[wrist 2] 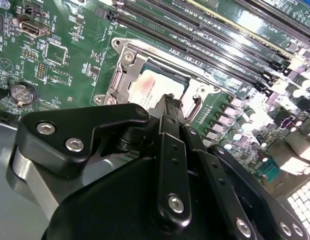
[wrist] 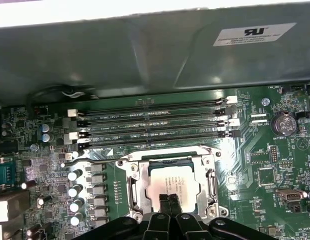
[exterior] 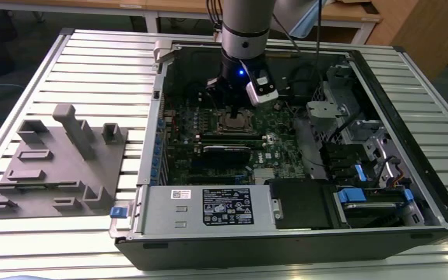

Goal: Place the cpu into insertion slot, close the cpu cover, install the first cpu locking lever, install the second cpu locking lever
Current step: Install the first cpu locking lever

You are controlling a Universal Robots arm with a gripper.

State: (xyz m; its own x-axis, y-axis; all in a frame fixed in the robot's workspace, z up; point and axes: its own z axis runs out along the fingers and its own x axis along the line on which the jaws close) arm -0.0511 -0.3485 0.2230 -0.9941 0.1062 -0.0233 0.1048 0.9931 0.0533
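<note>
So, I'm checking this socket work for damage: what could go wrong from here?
The gripper sits low over the cpu, which is framed by the cpu cover; an off-centre push might scratch or shift it. Capacitors and memory slots stand close beside the cover, so a sideways move could clip them.

Silver arm, black end effector

Arm upright, gripper aimed down.
Arm hangs vertical; gripper fingers pinched together, tips touching, in both wrist views.
</note>
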